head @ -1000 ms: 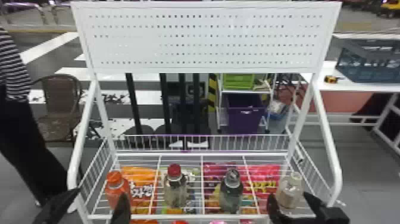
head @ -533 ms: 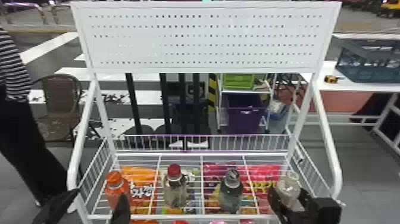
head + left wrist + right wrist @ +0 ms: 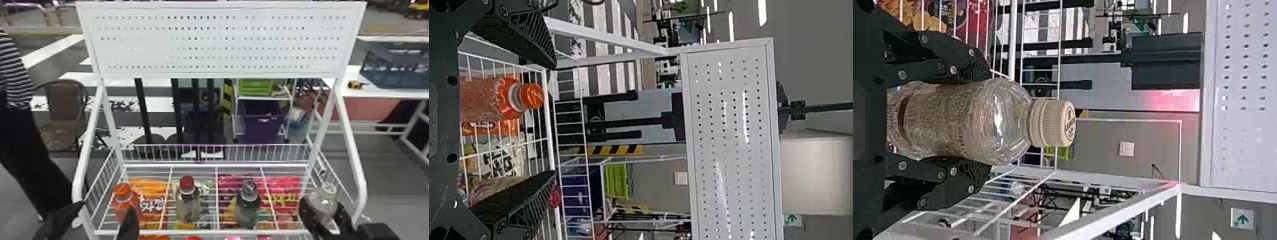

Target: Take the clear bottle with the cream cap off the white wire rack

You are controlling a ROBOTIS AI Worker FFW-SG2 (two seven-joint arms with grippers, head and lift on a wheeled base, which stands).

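The left gripper [image 3: 554, 119] stands spread near the orange-capped bottle [image 3: 123, 204]. At the white wire rack's [image 3: 166, 232] right end, the right gripper [image 3: 988, 121] pinches the clear bottle [image 3: 953, 120], probably light, slick and squeezable; its body, beneath the cream cap [image 3: 1053, 122], offers the best hold.

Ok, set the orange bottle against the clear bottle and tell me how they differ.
The orange bottle has an orange cap; the clear bottle has a cream cap. The orange bottle's body looks orange, while the clear bottle's shoulder is see-through. The right gripper grips the clear bottle; the orange bottle is ungripped. Both are capped.
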